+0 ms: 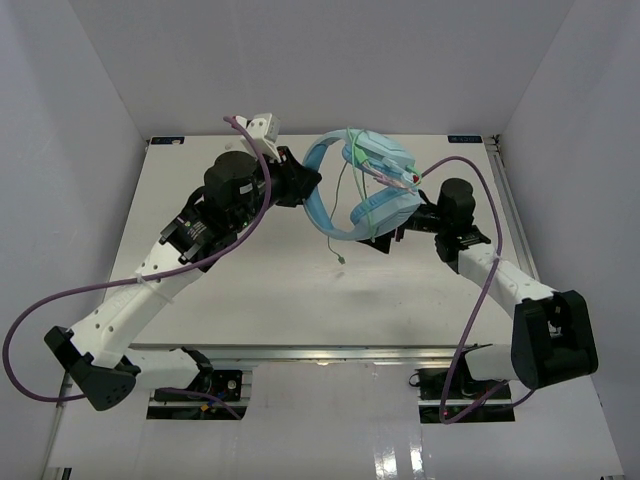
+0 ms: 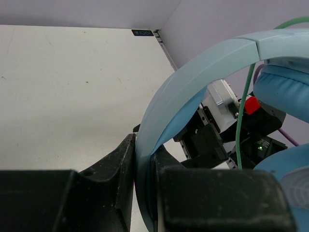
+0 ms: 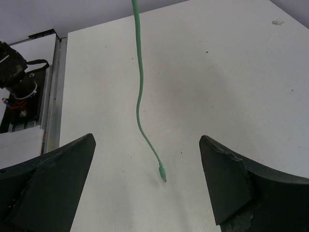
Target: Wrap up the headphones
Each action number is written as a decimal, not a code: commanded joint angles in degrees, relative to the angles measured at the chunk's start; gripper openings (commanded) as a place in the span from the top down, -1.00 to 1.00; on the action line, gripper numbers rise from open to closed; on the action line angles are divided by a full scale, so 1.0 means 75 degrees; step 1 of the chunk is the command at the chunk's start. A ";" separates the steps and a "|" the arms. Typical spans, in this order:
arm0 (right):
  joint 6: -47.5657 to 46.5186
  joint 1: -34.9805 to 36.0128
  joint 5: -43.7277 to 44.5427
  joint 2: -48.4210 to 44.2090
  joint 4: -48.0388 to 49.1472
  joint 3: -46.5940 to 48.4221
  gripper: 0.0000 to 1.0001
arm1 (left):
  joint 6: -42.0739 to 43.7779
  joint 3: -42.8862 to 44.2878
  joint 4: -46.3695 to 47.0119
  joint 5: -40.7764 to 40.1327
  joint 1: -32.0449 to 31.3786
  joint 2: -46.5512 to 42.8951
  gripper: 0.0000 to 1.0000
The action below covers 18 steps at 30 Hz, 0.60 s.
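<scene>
Clamping headphones (image 1: 385,160), left hand (image 2: 144,191), cable (image 3: 140,96) seemingly airborne

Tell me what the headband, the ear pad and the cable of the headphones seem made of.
Headband: hard plastic, smooth matte pale blue; it holds a rigid arc with a crisp seam. Ear pad: probably soft leatherette over foam, rounded and slightly sheened. Cable: thin green rubbery-sheathed wire, hanging in loose bends.

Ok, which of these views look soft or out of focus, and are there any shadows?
Top external view: even, diffuse light, a faint shadow on the white table under the light blue padded headphones. Left wrist view: the black left hand is dim, the headband close and slightly soft. Right wrist view: the thin pale-green cable is sharp.
</scene>
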 commanded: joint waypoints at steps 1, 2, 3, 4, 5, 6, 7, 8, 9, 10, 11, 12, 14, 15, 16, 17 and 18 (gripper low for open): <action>0.0591 0.0568 0.0116 0.0522 0.1344 0.0685 -0.89 | -0.0507 0.0611 0.0390 0.0094 -0.0005 -0.0075 1.00; 0.0557 0.0723 0.0113 0.0691 0.1404 0.0748 -0.89 | -0.0527 0.0651 0.0376 0.0088 -0.0005 -0.0061 1.00; 0.0509 0.0895 0.0111 0.0838 0.1471 0.0815 -0.89 | -0.0547 0.0697 0.0360 0.0083 -0.0005 -0.0050 1.00; 0.0424 0.1100 0.0103 0.0918 0.1552 0.0891 -0.89 | -0.0567 0.0755 0.0341 0.0082 -0.0005 -0.0050 1.00; 0.0406 0.1211 0.0122 0.1052 0.1626 0.0915 -0.89 | -0.0581 0.0783 0.0327 0.0078 -0.0005 -0.0045 1.00; 0.0387 0.1323 0.0140 0.1186 0.1700 0.0938 -0.89 | -0.0595 0.0811 0.0313 0.0073 -0.0005 -0.0040 1.00; 0.0385 0.1385 0.0108 0.1298 0.1800 0.0941 -0.90 | -0.0601 0.0830 0.0300 0.0071 -0.0005 -0.0038 1.00; 0.0425 0.1405 -0.0023 0.1391 0.1995 0.0910 -0.91 | -0.0619 0.0840 0.0286 0.0071 -0.0010 -0.0047 1.00; 0.0485 0.1420 -0.0187 0.1480 0.2243 0.0864 -0.92 | -0.0649 0.0848 0.0272 0.0071 -0.0016 -0.0062 1.00; 0.0527 0.1431 -0.0156 0.1504 0.2412 0.0804 -0.94 | -0.0673 0.0859 0.0272 0.0071 -0.0005 -0.0074 1.00; 0.0471 0.1431 -0.0150 0.1529 0.2432 0.0729 -0.97 | -0.0704 0.0859 0.0272 0.0071 -0.0005 -0.0087 1.00; 0.0403 0.1431 -0.0141 0.1546 0.2439 0.0651 -0.99 | -0.0728 0.0860 0.0274 0.0060 -0.0005 -0.0101 1.00; 0.0206 0.1434 -0.0137 0.1509 0.2345 0.0470 -0.88 | -0.0722 0.0873 0.0295 -0.0040 -0.0005 -0.0135 1.00; 0.0152 0.1442 -0.0205 0.1494 0.2292 0.0356 -0.82 | -0.0729 0.0881 0.0295 -0.0086 -0.0005 -0.0143 1.00; 0.0128 0.1443 -0.0257 0.1443 0.2306 0.0232 -0.74 | -0.0725 0.0898 0.0306 -0.0120 -0.0005 -0.0155 1.00; 0.0109 0.1443 -0.0308 0.1387 0.2331 0.0107 -0.66 | -0.0719 0.0917 0.0318 -0.0151 -0.0005 -0.0167 1.00; 0.0069 0.1451 -0.0380 0.1315 0.2347 -0.0062 -0.61 | -0.0718 0.0941 0.0310 -0.0191 -0.0005 -0.0183 1.00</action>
